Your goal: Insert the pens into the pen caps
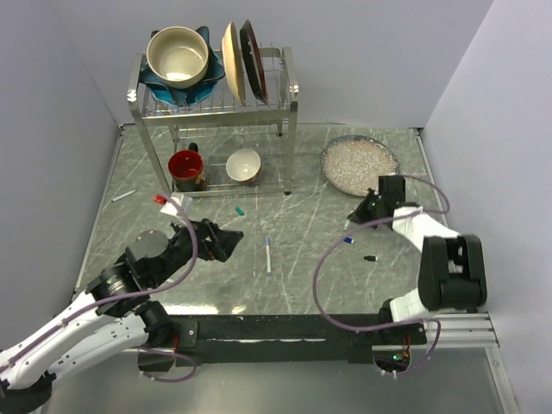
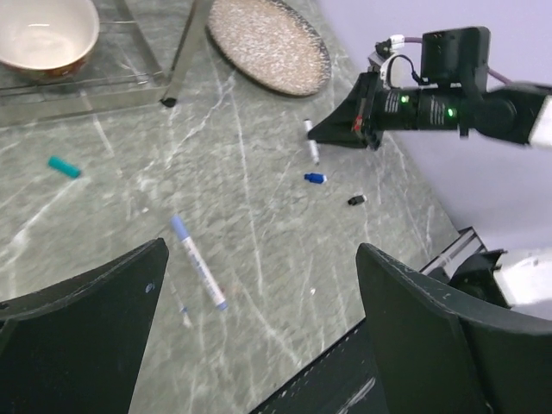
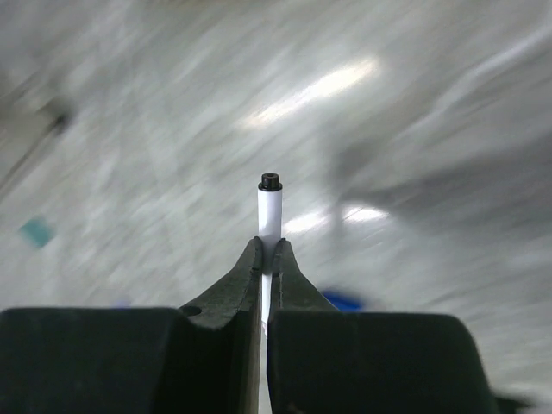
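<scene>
- Table (image 1: 302, 285): grey marbled top. Only the overhead view takes in all of it.
- Dish rack (image 1: 293, 86): stands at the far left with bowls and plates on top. The left wrist view catches just a rack leg and one bowl.
- Speckled plate (image 1: 359, 164): lies flat at the far right, just beyond the right arm's tip.
- Left gripper (image 1: 228, 241): high over the table's left-centre. Its own camera shows the jaws spread wide (image 2: 260, 250) with nothing between them.
- Right gripper (image 1: 354, 217): jaws pinched tight (image 3: 267, 250) on the black-tipped pen (image 3: 270, 207), whose white barrel sticks out past the fingertips. The left wrist view shows that pen (image 2: 310, 142) slanting down from the tip (image 2: 317, 131) toward the table.
- Blue pen (image 1: 268, 255): lies flat mid-table, between the two grippers (image 2: 198, 274).
- Third pen (image 1: 123, 196): lies at the far left edge, seen from overhead only. Tip colour cannot be told.
- Teal cap (image 1: 240, 210): loose near the rack foot (image 2: 63, 167); a blur in the right wrist view.
- Blue cap (image 1: 348, 241): just beside the held pen's tip (image 2: 316, 178).
- Black cap (image 1: 370, 258): near the blue cap, apart from it (image 2: 356, 200).
</scene>
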